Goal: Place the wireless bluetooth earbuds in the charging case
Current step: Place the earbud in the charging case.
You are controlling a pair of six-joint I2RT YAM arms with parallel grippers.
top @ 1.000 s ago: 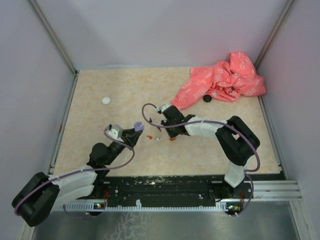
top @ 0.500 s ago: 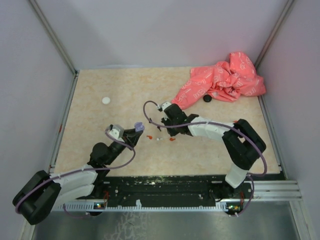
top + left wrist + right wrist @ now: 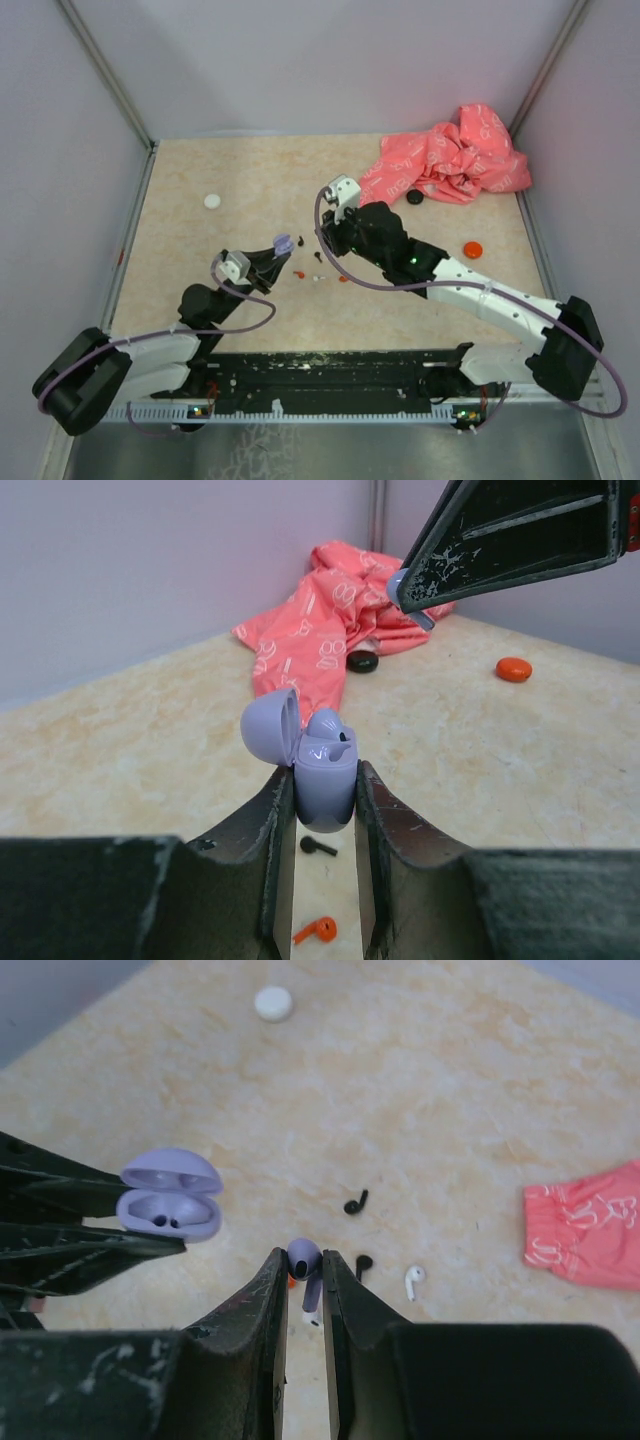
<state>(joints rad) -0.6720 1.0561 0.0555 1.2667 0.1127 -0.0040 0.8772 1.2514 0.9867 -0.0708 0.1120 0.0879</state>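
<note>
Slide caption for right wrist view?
Right gripper holds a purple earbud beside the open purple charging case in the left gripper; loose earbuds lie on the table.

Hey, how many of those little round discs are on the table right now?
3: a white disc far left, a black disc at the pink cloth's edge, an orange disc on the right. The cloth may hide more.

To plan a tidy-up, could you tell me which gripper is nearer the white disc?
Left. The left gripper, holding the case, sits right of the white disc; the right gripper, holding an earbud, sits farther right.
</note>
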